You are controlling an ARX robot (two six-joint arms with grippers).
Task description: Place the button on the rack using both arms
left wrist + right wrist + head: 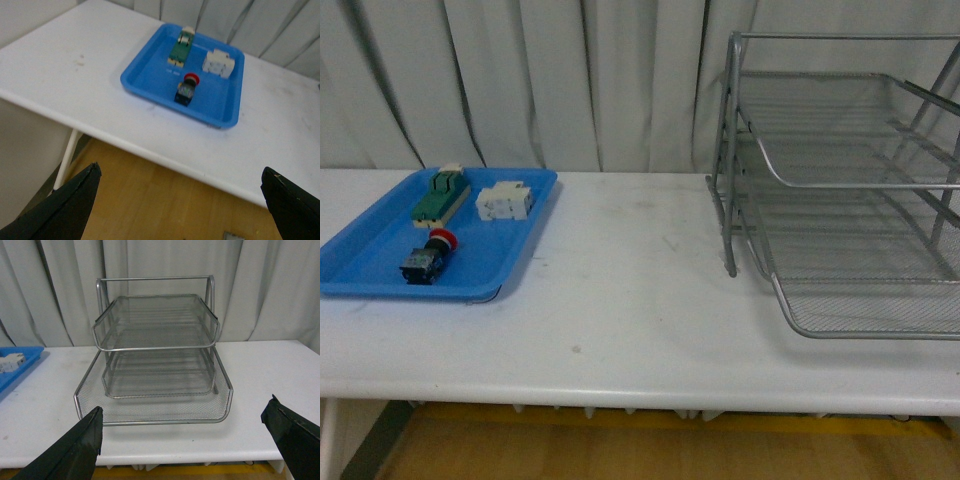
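The button (430, 255) is laid in the blue tray (370, 262), frame left, the rack (840, 180) right; the left gripper (179, 170) and right gripper (182, 407) are spread wide, empty.

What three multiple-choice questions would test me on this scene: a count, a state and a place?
1. How many tiers has the rack?
A two; B three; C five.

2. How is the left pincer?
A open and empty; B shut on the rack; C shut tight and empty.

3. Where is the button?
A on the rack; B in the left pincer; C in the blue tray.

Answers:
1 A: two stacked mesh tiers show.
2 A: its fingers stand wide apart with nothing between them.
3 C: its red cap and dark body lie inside the tray's rim.
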